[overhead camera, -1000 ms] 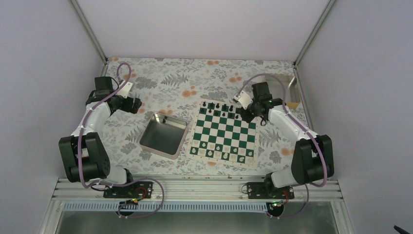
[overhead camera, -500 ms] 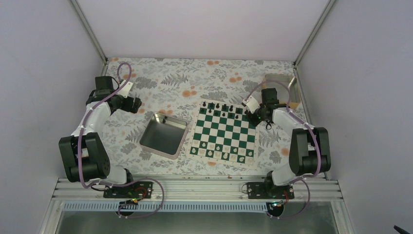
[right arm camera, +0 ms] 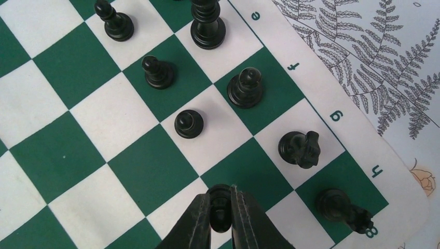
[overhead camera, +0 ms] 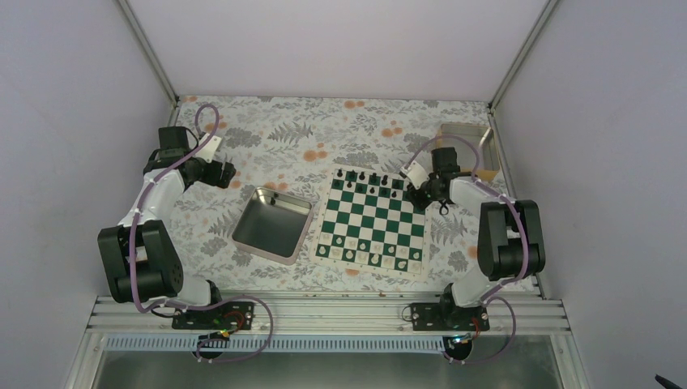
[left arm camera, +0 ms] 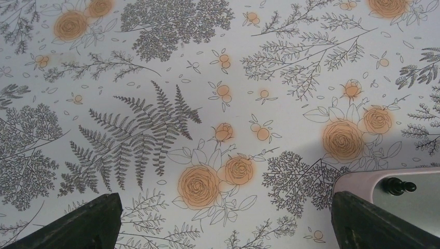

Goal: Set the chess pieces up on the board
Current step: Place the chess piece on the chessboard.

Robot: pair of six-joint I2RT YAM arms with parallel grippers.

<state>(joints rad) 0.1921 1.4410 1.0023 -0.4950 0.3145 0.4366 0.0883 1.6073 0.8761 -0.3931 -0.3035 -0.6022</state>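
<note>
Floral cloth (overhead camera: 308, 130); metal tray (overhead camera: 271, 228) just beside the board (overhead camera: 373, 224).

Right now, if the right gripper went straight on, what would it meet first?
Probably the board: the black piece pinched in the right gripper would touch down first, with no other piece directly in line.

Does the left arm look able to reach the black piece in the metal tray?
Probably yes: the left gripper is open and empty beside the tray, and the black piece lies uncovered near its rim.
</note>
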